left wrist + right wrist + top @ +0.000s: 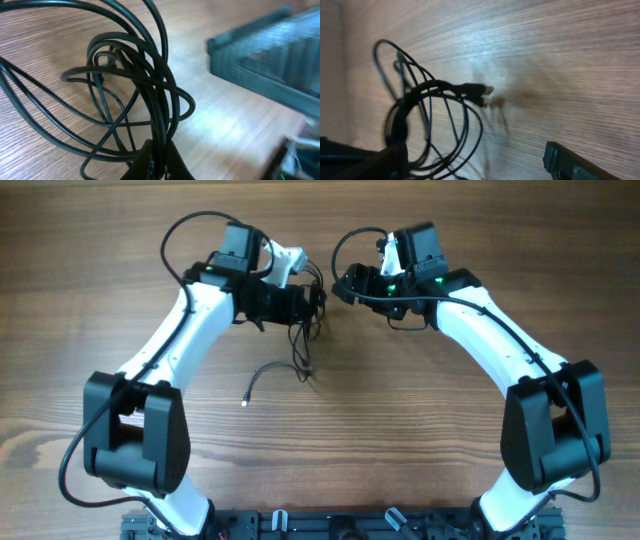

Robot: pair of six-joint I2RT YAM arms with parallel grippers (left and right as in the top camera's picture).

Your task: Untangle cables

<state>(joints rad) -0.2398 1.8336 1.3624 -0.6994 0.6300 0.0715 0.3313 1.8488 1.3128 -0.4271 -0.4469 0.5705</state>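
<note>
My left gripper (158,165) pinches the knotted cables (159,95), thin glossy black loops over the woodgrain bench (235,135). My right gripper (345,282) gapes nearby.

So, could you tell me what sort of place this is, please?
Probably a robotics test bench: a wood-grain table, two white robot arms based at one edge, and a tangle of thin black cables.

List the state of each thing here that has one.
cables: tangled in a knot, pinched at one spot.
loose cable end: lying flat on the table, silvery tip free.
left gripper: shut on the cables.
right gripper: open, holding nothing.
</note>
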